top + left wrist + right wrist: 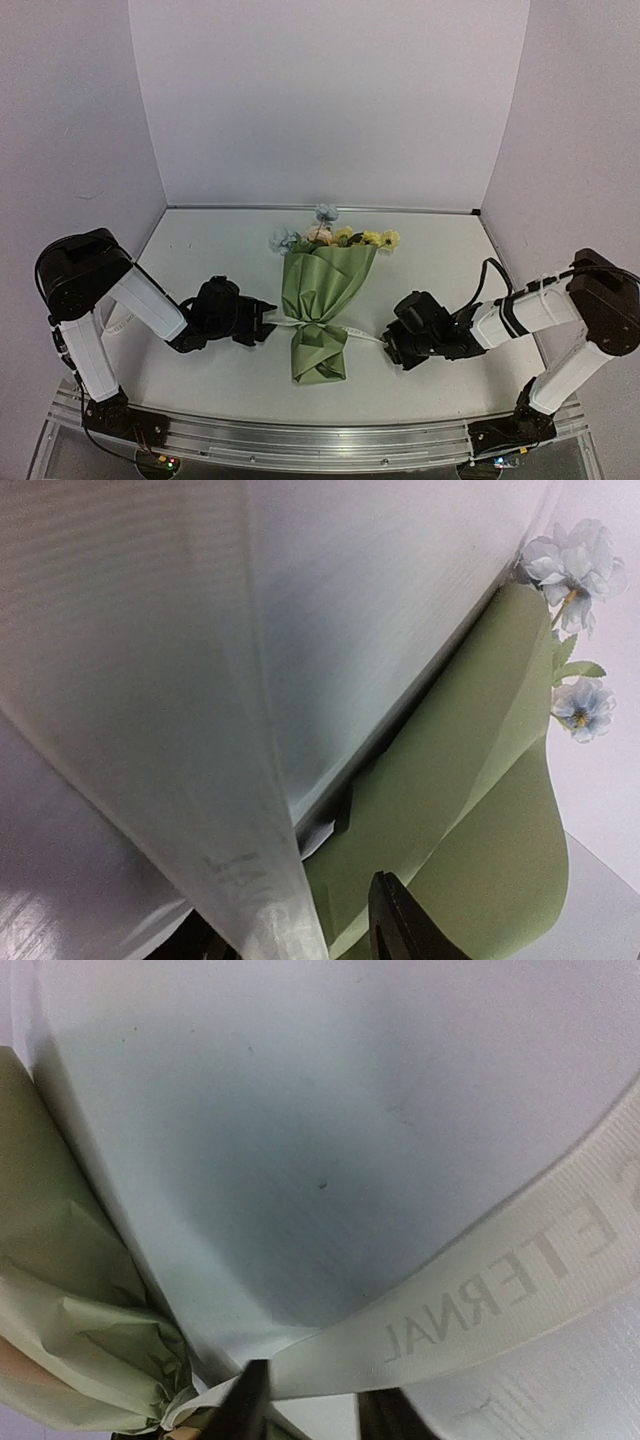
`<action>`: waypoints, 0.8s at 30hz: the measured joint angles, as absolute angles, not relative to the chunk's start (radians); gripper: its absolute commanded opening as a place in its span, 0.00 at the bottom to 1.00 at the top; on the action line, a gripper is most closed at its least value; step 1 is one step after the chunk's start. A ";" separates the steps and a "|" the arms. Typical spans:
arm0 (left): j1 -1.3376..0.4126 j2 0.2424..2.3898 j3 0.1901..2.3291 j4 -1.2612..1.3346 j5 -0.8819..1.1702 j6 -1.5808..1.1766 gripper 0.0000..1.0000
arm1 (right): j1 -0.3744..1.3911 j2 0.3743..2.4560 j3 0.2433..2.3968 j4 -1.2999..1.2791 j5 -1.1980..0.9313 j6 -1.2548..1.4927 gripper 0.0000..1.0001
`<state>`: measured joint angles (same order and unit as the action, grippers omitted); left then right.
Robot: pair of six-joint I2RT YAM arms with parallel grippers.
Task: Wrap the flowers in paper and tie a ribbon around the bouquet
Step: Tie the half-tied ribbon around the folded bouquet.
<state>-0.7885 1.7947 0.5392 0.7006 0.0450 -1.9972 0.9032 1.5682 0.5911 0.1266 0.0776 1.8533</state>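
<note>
My left gripper (262,323), at nine o'clock from the bouquet (322,290), and my right gripper (388,347), at three o'clock, each pinch the ribbon (365,336) stretched around its waist.

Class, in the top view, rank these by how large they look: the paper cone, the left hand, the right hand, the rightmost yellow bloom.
1. paper cone
2. left hand and right hand: look alike, so unranked
3. rightmost yellow bloom
</note>
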 measured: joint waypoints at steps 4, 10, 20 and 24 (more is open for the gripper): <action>-0.783 1.815 0.536 0.735 0.038 -1.999 0.31 | 0.897 1.594 0.591 0.128 0.079 1.834 0.00; -0.740 1.822 0.498 0.797 0.007 -1.987 0.14 | 0.883 1.597 0.597 0.126 0.093 1.791 0.00; -0.628 1.783 0.444 0.786 -0.010 -1.962 0.00 | 0.870 1.570 0.653 0.057 0.148 1.652 0.00; -0.613 1.742 0.431 0.710 -0.002 -1.904 0.00 | 0.869 1.549 0.687 0.006 0.173 1.582 0.00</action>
<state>-0.6127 1.7417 0.4313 0.7098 -0.0018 -1.9044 0.8689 1.5491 0.6866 0.0064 0.1728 1.5823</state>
